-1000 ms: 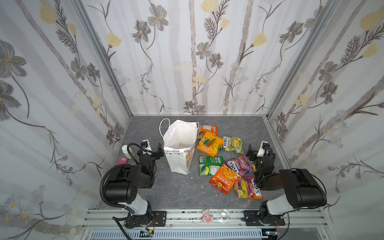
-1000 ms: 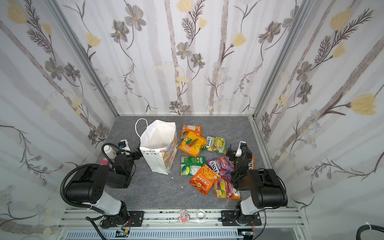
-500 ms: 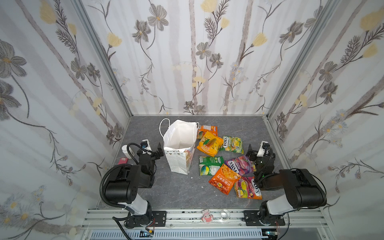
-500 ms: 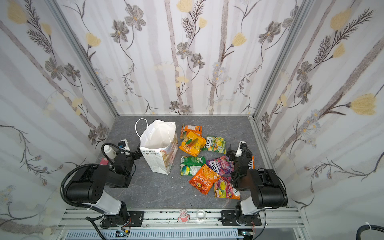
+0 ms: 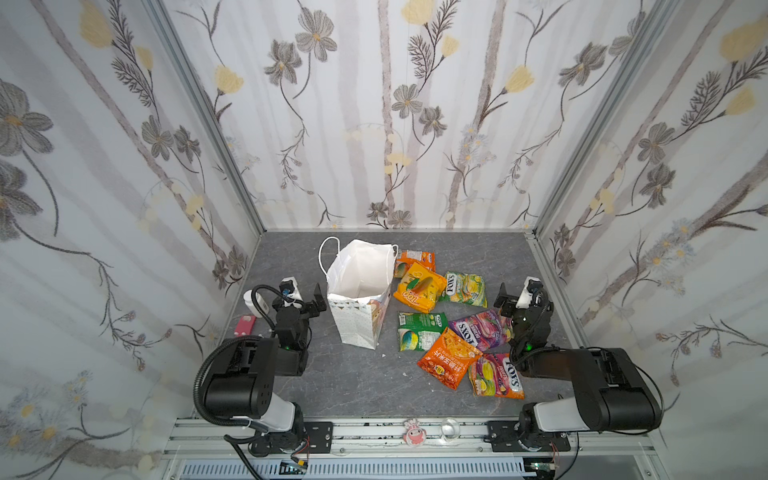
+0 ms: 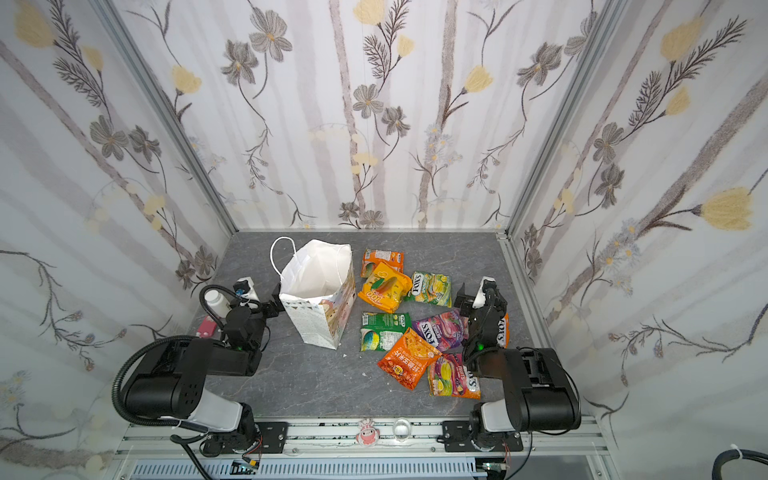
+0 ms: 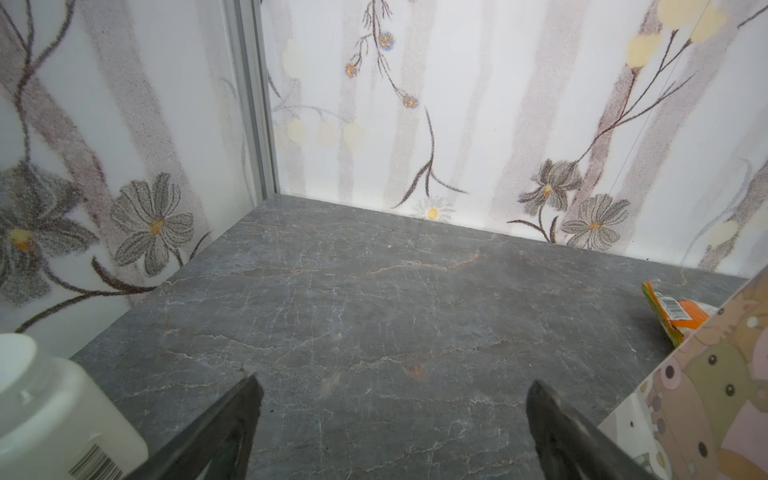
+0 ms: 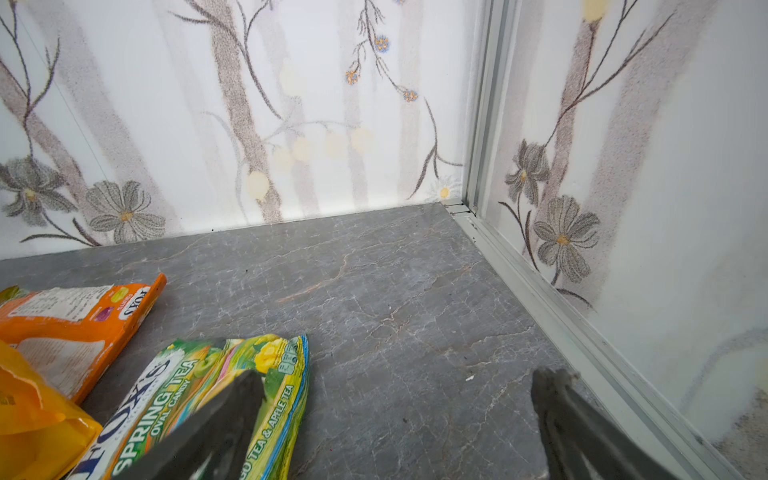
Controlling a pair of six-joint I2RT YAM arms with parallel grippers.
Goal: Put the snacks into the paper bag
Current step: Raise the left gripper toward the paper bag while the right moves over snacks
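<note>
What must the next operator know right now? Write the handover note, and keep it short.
Left gripper: open, empty, beside the paper bag.
Right gripper: open, empty, by the green Spring Tea packet.
The bag stands upright with its mouth open; no packet shows inside.
Snacks: all lie on the table, to the right of the bag in both top views.
Done: nothing yet.
Left: every packet goes into the bag.
</note>
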